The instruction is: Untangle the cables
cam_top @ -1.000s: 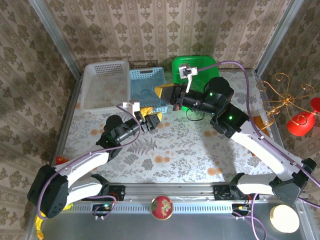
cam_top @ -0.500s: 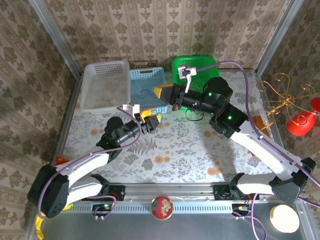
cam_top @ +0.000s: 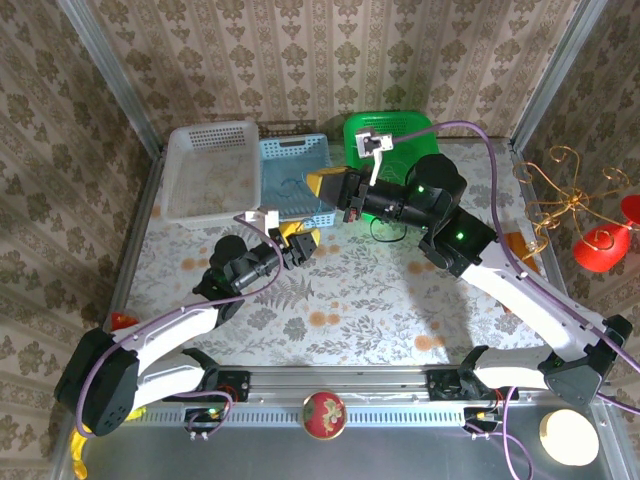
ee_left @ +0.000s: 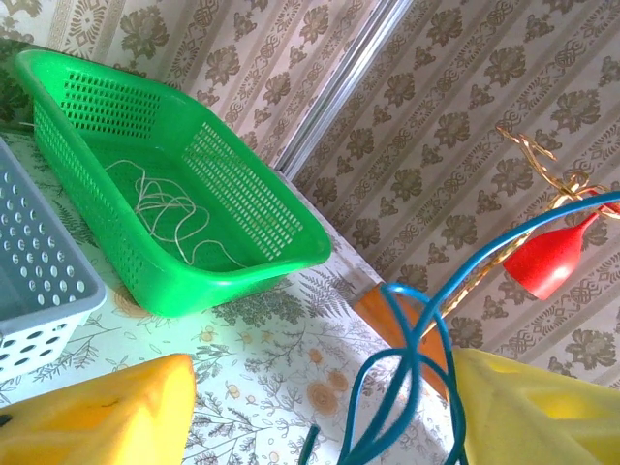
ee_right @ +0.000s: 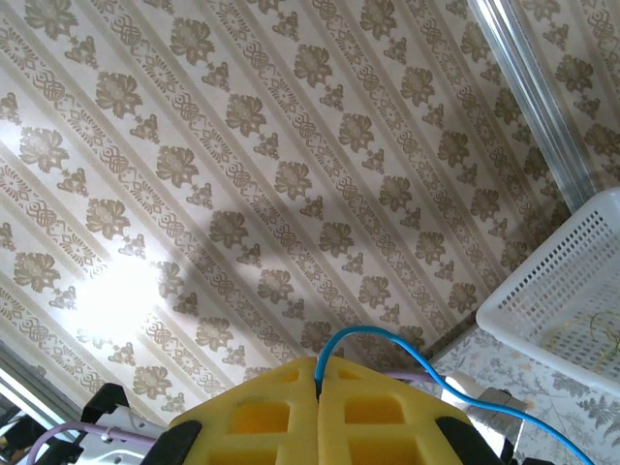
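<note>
Across the tabletop (cam_top: 350, 300) the two arms meet near the far middle, and your coming move turns on the short span between them. The right arm (cam_top: 520, 290) reaches in from the right and ends raised over the blue basket (cam_top: 290, 150). The left arm (cam_top: 170, 325) stretches up from the near left corner and stops just short of that basket's near edge. So the left hand (cam_top: 298, 240) sits nearer you and slightly left of the right hand (cam_top: 322, 185).

The right hand (ee_right: 318, 397) has its yellow fingers pressed together on the blue cable (ee_right: 387, 341), which comes out of the seam between them and arcs away to one side.

In the left wrist view that same blue cable (ee_left: 417, 339) runs lengthwise up through the gap of the left hand (ee_left: 320, 407) and leans off to the right. It loops on itself close beside the right-side finger. The left hand's fingers stand apart and pinch nothing yet.

The cable's long axis lies roughly along the line from one hand to the other, so a close here would likely catch the loop off-centre, towards that right-side finger.

A pale cable (ee_left: 160, 208) lies loose in the green basket (ee_left: 242, 247), well apart from both hands.
</note>
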{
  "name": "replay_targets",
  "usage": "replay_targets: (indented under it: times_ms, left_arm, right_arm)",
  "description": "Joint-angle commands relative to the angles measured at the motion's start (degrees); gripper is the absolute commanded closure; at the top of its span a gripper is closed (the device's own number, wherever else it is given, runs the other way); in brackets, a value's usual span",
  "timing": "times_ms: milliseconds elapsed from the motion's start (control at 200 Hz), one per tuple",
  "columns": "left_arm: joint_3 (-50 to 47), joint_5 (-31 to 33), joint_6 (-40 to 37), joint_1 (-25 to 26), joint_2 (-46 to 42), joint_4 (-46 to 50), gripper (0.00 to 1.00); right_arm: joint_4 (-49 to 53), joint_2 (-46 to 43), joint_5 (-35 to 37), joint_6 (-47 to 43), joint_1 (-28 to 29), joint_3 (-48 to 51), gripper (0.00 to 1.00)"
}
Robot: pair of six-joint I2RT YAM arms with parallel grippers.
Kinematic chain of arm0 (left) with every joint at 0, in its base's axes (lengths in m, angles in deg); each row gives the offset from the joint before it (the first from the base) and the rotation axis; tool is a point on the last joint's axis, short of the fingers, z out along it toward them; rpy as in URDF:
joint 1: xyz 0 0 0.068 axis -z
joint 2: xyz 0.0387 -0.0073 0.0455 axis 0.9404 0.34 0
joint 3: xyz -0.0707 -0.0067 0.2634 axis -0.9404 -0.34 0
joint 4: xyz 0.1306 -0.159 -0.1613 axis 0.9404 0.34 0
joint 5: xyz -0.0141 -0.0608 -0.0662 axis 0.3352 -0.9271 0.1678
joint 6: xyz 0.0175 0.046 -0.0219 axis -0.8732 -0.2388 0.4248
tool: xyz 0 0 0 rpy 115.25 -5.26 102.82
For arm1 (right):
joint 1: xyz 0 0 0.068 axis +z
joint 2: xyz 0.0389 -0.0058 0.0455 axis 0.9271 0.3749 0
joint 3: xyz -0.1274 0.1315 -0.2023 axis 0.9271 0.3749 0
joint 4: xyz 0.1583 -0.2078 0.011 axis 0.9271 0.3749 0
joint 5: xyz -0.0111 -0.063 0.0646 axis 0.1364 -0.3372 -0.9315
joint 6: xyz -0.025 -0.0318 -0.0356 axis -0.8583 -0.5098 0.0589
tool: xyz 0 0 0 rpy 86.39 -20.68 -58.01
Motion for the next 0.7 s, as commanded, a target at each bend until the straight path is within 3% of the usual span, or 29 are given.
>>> replay_targets:
  times_ms: [0,165,290,530,695]
  left_arm:
    - [-0.9,0.8,-1.2,0.4,-0.5,-1.5,0.28]
    - [-1.6,1.4,-0.9,0.4,-1.6,-2.0,0.31]
    - [-1.5,1.5,-1.1,0.1,-1.5,-2.4,0.58]
    - [-3.5,1.1,0.2,-1.7,-0.2,-4.3,1.00]
    - [-5.8,1.2,0.8,-3.5,-0.5,-4.7,1.00]
  right_arm:
    - [-1.7,-0.6,0.7,-0.7,0.4,-1.8,1.00]
    - [-1.9,-0.6,0.7,-0.6,0.4,-1.5,1.00]
    - [-2.1,-0.7,0.6,-0.5,0.5,-1.6,1.00]
    - [0.3,-1.2,1.6,-2.9,0.2,-4.3,1.00]
    - [0.7,-2.0,2.4,-3.7,-1.6,-6.5,1.00]
